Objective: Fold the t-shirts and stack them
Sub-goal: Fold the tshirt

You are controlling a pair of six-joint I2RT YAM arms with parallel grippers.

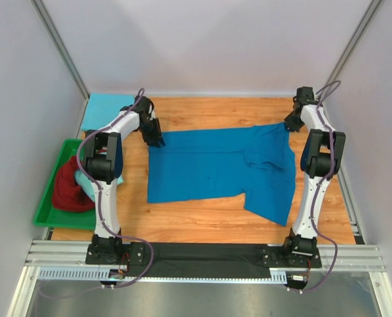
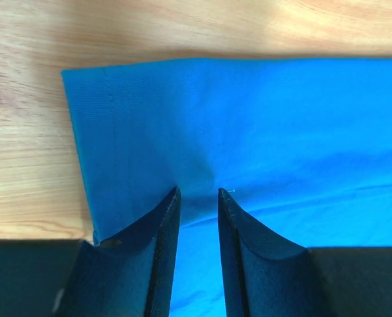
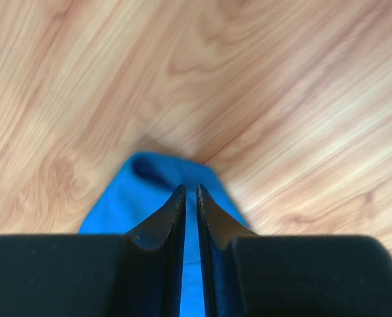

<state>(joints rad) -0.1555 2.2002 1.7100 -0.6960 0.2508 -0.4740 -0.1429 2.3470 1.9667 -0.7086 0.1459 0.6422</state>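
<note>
My left end effector [image 2: 197, 193] was part open over the blue shirt [image 1: 216, 165] just inside its far left corner, the cloth unpinched between the tips. The right end effector [image 3: 190, 188] pinched the far right corner. It lay spread across the worktop [image 1: 202, 221], with bare wood along its near edge. A red shirt [image 1: 69, 188] sat in the tray [image 1: 43, 212] at the left.

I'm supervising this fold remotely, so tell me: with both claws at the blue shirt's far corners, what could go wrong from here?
1. The right claw pinches only a small tip of the royal blue t-shirt; it may slip out when pulled.
2. The shirt's right side lies rumpled, so the fold may come out crooked.
3. The left arm's elbow hangs near the green tray; a swing might nudge it.
</note>
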